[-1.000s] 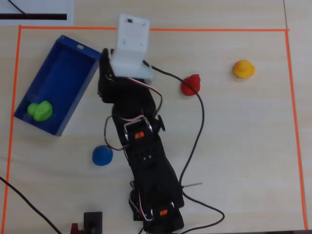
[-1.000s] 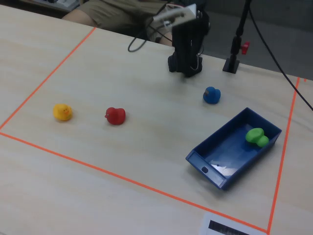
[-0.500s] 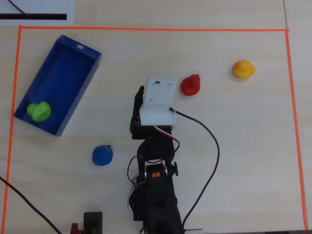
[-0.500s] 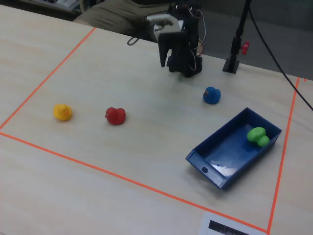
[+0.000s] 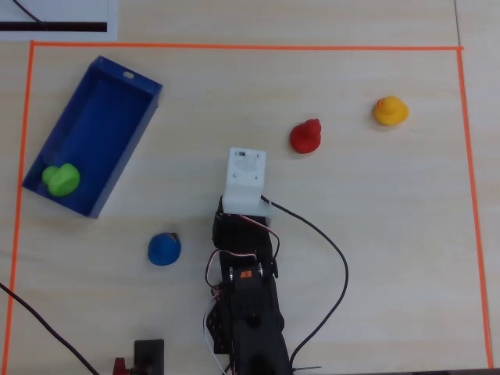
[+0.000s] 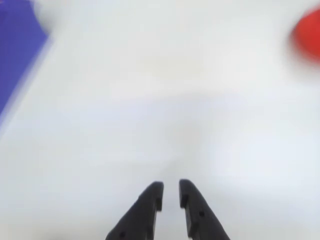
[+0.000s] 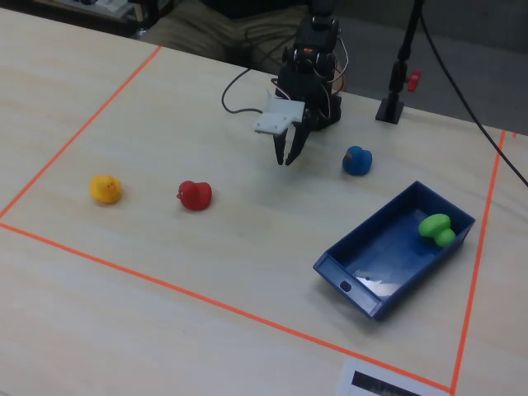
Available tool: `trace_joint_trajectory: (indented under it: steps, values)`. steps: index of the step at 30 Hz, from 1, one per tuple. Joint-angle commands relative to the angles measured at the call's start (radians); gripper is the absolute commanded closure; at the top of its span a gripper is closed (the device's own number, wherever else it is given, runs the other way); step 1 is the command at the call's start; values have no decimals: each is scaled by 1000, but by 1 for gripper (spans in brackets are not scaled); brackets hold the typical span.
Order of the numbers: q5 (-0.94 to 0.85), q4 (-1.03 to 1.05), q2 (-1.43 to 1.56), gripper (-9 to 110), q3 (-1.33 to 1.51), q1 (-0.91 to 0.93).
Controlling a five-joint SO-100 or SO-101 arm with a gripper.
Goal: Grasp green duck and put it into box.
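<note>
The green duck (image 5: 60, 179) lies inside the blue box (image 5: 94, 117), at its near-left end in the overhead view. In the fixed view the green duck (image 7: 435, 228) sits at the far right end of the box (image 7: 379, 257). My gripper (image 7: 286, 158) hangs over bare table at mid-table, well away from the box. In the wrist view the gripper (image 6: 171, 187) is empty, with its jaws nearly together and only a narrow slit between them. A corner of the box (image 6: 15, 45) shows at the upper left there.
A red duck (image 5: 306, 137) and a yellow duck (image 5: 390, 111) stand to the right of the arm in the overhead view. A blue duck (image 5: 164, 249) stands near the arm's base. Orange tape (image 5: 234, 46) borders the work area. A black cable (image 5: 336, 266) trails from the arm.
</note>
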Motion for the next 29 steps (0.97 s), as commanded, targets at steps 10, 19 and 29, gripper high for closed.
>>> trace_joint_trajectory:
  steps: [10,19,29]
  values:
    - [-40,347,6,101,-5,54]
    - [-40,347,6,101,-5,54]
    - [-40,347,6,101,-5,54]
